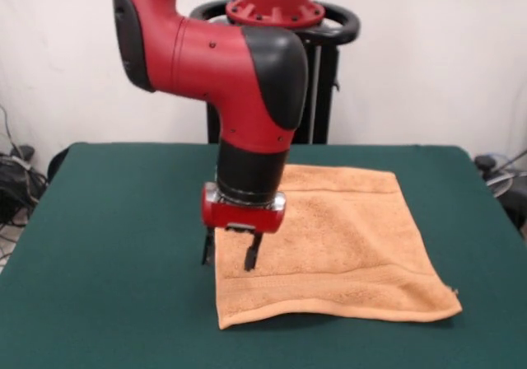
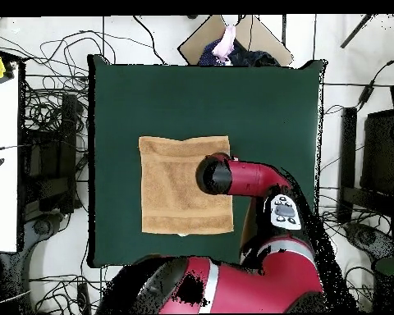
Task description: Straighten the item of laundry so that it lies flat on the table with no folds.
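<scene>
The peach-orange towel lies spread out on the dark green table, right of centre, with a woven band near its front edge. Its front edge casts a thin shadow, and a small tan loop shows at the front right corner. My gripper points straight down at the towel's left edge. It is open and empty, with one finger over the table and the other over the cloth. In the overhead view the towel looks square and flat, and the arm's wrist hides the gripper.
The pedestal stands behind the table's far edge. Wide green surface lies on all sides of the towel. Cables and equipment surround the table on the floor. A brown board sits beyond one table edge.
</scene>
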Robot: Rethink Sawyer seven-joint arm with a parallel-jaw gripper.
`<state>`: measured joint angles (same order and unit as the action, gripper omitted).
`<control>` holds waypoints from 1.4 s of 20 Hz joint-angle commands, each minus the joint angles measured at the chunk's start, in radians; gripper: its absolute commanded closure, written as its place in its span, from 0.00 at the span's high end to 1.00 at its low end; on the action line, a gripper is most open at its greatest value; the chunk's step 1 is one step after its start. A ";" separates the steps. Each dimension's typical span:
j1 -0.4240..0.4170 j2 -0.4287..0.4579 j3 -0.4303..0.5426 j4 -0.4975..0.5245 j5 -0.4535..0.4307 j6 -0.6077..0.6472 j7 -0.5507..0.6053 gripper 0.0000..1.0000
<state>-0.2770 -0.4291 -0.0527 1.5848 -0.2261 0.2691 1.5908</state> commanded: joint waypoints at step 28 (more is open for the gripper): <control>0.203 0.209 -0.171 -0.094 -0.006 -0.221 0.220 1.00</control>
<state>-0.1102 -0.3348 -0.1561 1.5295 -0.2257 0.1744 1.5908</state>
